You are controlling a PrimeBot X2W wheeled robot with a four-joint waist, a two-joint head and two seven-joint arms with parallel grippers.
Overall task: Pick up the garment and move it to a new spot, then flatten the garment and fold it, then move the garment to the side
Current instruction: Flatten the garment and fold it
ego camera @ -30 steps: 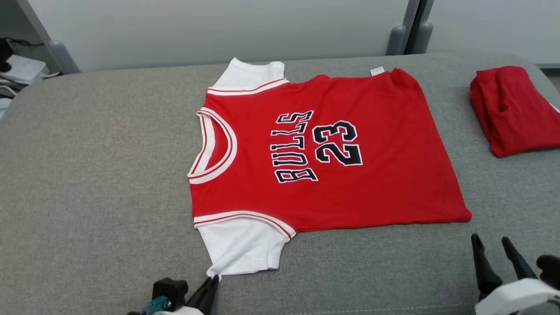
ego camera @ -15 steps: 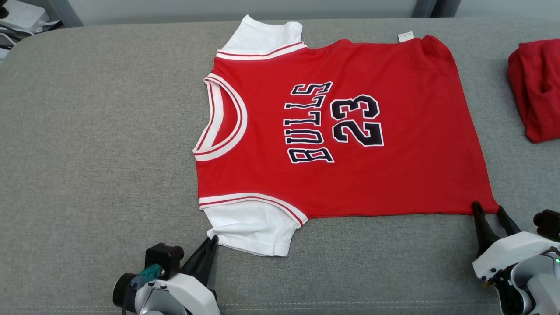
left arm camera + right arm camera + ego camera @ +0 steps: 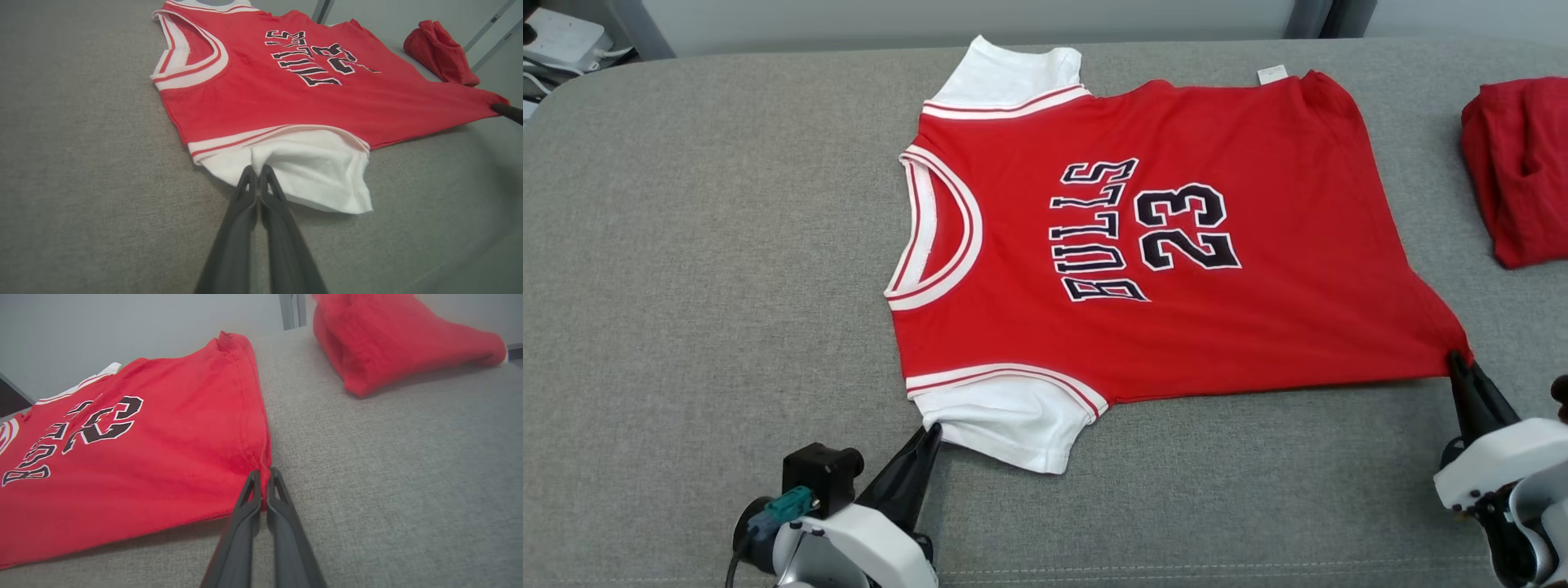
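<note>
The garment is a red jersey with white sleeves and "BULLS 23" lettering, spread face up on the grey cushion, neck toward the left. My left gripper is shut on the edge of the near white sleeve, pinching a fold of it. At the near hem corner my right gripper is shut on the red fabric, which is drawn into a point and lifted a little off the cushion. The far sleeve lies flat.
A second red cloth lies bunched at the right edge of the cushion, close to my right arm. Behind the cushion stands a pale wall with grey posts. Bare grey cushion stretches to the left and along the front.
My right gripper has closed on the hem corner and pulled it into a point. The near edge of the garment has lifted slightly. The camera tilted downward earlier.
</note>
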